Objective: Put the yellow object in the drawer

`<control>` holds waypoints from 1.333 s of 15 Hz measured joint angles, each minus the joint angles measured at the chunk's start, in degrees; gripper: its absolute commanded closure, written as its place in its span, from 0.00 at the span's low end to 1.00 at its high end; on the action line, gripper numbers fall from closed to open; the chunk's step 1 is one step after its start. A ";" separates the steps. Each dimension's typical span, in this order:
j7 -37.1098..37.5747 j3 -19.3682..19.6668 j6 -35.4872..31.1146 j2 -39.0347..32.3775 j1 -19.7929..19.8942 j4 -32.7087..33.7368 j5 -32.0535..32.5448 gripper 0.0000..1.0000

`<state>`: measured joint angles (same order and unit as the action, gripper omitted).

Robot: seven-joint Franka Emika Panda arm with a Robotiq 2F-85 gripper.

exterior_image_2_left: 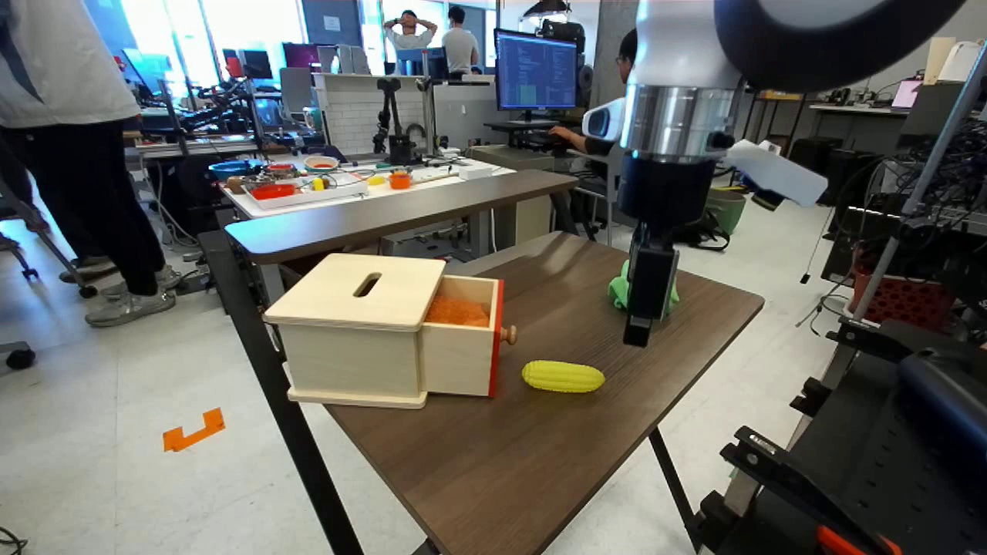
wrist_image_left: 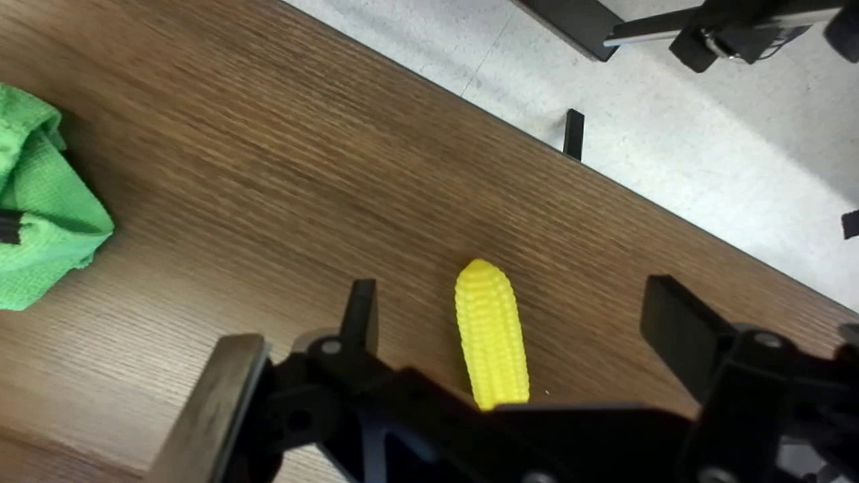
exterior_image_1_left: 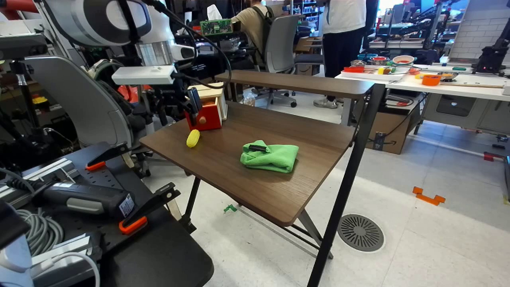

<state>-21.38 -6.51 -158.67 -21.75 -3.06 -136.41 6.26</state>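
A yellow corn cob lies on the brown table, in both exterior views (exterior_image_1_left: 193, 138) (exterior_image_2_left: 563, 376) and in the wrist view (wrist_image_left: 492, 335). A pale wooden box (exterior_image_2_left: 347, 358) has its drawer (exterior_image_2_left: 461, 358) pulled out, with orange material (exterior_image_2_left: 456, 311) inside. The drawer's red front (exterior_image_1_left: 211, 116) with a round knob faces the corn cob. My gripper (wrist_image_left: 513, 295) is open and empty. In the wrist view the cob shows between its fingers, nearer the left one, and its lower end is hidden by the gripper body. An exterior view shows the gripper (exterior_image_2_left: 640, 327) above the table, apart from the cob.
A folded green cloth (exterior_image_1_left: 275, 159) with a black item (exterior_image_1_left: 257, 148) on it lies on the table (exterior_image_1_left: 239, 119). A raised shelf (exterior_image_1_left: 295, 81) runs along one table side. A black cart (exterior_image_1_left: 151, 247) with clamps and tools stands beside the table.
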 measured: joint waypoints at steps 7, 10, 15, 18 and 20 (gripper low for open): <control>0.76 2.69 -3.35 -9.38 -0.88 6.48 6.68 0.00; 1.27 3.05 -3.62 -12.25 -1.58 8.78 7.87 0.00; 1.99 2.77 -6.17 -15.17 -2.76 10.71 7.91 0.00; 2.97 2.75 -6.95 -16.38 -3.85 12.18 7.91 0.26; 3.54 2.75 -6.95 -17.23 -4.62 13.22 7.91 0.42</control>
<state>-17.84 -3.76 -165.62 -38.98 -7.68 -123.19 14.17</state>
